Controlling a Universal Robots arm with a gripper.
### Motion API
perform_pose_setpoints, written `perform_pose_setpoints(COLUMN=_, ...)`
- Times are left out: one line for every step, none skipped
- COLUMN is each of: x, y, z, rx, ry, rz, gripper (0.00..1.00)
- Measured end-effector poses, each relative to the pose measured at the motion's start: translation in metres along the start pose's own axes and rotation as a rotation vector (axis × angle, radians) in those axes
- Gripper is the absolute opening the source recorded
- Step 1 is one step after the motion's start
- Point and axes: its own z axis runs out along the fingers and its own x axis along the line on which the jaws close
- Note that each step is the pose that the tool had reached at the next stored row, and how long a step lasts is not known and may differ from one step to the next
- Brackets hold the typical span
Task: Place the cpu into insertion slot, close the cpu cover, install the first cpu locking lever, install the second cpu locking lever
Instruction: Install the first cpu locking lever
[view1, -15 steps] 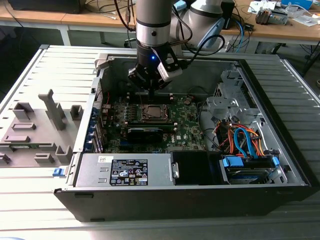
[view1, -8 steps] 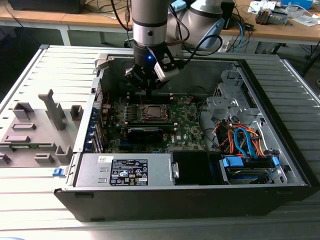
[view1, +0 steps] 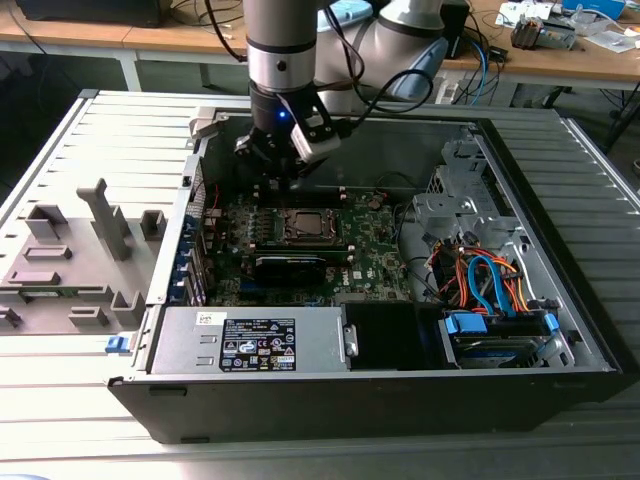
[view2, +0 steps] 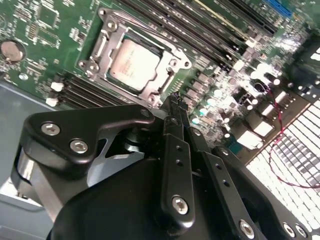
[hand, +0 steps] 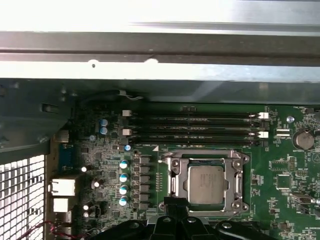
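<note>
Status check:

- The small flat square cpu with the silvery-grey metal top (view2: 134, 65) sits in the square insertion slot with the dark metal rim (view1: 288, 226). It lies flat and square to the slot in both wrist views, so I judge the placement step done.
- The thin dark-silvery metal cpu cover, a square frame with a cut-out centre (hand: 174, 176), lies down around the chip, and the chip's top shows through the cut-out. No edge looks lifted, so I judge the cover closed.
- Levers: cannot tell. Thin metal bars run along the frame's sides in the second wrist view, but I can't read whether either is hooked under its catch. I'd count both lever steps as not confirmed.
- The black two-finger gripper (view2: 172, 102) hangs low over the green circuit board (hand: 280, 200). Its tip is just beside a corner of the socket, on the side toward the row of small round capacitors (hand: 123, 182).
- The fingers are pressed together at the tip with nothing between them.
- Contact with the frame or a lever: cannot tell. The tip overlaps the socket's edge in both wrist views, but its height above it isn't clear.
- In the exterior view the arm reaches down into the open grey computer case (view1: 560, 330). The gripper (view1: 278, 185) is over the board, close to the socket and slightly toward the exterior view's left of it.
</note>
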Motion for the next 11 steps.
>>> perform_pose_setpoints(x=0.0022, y=0.0, z=0.0, rx=0.0, ry=0.0, rz=0.0, gripper=0.11)
perform_pose_setpoints(x=0.004, y=0.0001, z=-0.0001, rx=0.0, ry=-0.0001, rz=0.0, gripper=0.11)
perform_pose_setpoints(x=0.006, y=0.0001, z=-0.0001, rx=0.0, ry=0.0, rz=0.0, gripper=0.11)
perform_pose_setpoints(x=0.0077, y=0.0001, z=-0.0001, rx=-0.0001, ry=-0.0001, rz=0.0, gripper=0.11)
perform_pose_setpoints(x=0.0102, y=0.0002, z=-0.0002, rx=0.0, ry=-0.0001, rz=0.0, gripper=0.11)
perform_pose_setpoints(x=0.0124, y=0.0002, z=-0.0002, rx=0.0, ry=-0.0001, rz=0.0, gripper=0.11)
perform_pose_setpoints(x=0.0136, y=0.0003, z=-0.0002, rx=0.0, ry=-0.0001, rz=0.0, gripper=0.11)
perform_pose_setpoints(x=0.0153, y=0.0004, z=-0.0002, rx=0.0, ry=-0.0001, rz=0.0, gripper=0.11)
perform_pose_setpoints(x=0.017, y=0.0007, z=-0.0003, rx=-0.0001, ry=-0.0001, rz=0.0, gripper=0.11)
perform_pose_setpoints(x=0.0179, y=0.001, z=-0.0003, rx=0.0, ry=-0.0001, rz=0.0, gripper=0.11)
perform_pose_setpoints(x=0.019, y=0.0016, z=-0.0004, rx=0.0001, ry=0.0, rz=0.0, gripper=0.11)
